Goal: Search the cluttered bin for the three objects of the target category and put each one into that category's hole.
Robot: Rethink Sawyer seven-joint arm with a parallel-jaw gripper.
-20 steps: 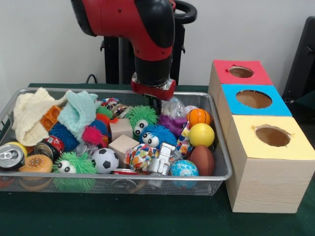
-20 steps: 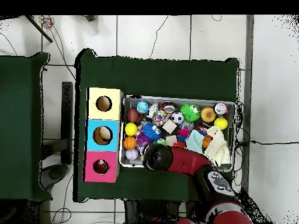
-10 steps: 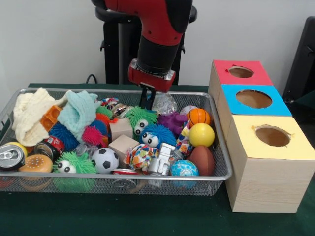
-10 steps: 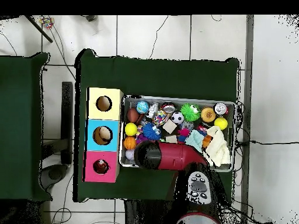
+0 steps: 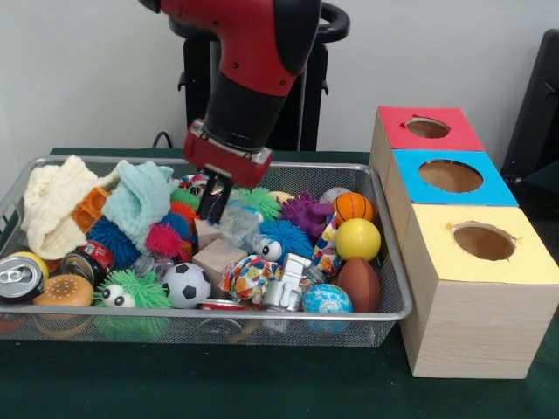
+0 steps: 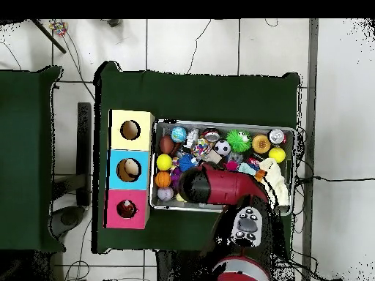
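Note:
The wire mesh bin is full of toys, balls, cans and cloths; it also shows in the overhead view. My gripper is down in the middle of the bin, above a wooden block. It seems shut on a crumpled clear plastic thing that hangs to the right of it in the front view. The round hole in the red-topped box lies at the far right, apart from the gripper; it also shows in the overhead view. In the overhead view my arm hides the gripper.
A blue-topped box and a yellow-topped box stand in a row with the red one, right of the bin. Near the gripper lie fuzzy toys, a soccer ball, a yellow ball and an orange basketball.
My gripper has moved from the bin's back rim to the left, to the middle of the bin. The clear plastic thing moved with it, which uncovered the purple spiky toy.

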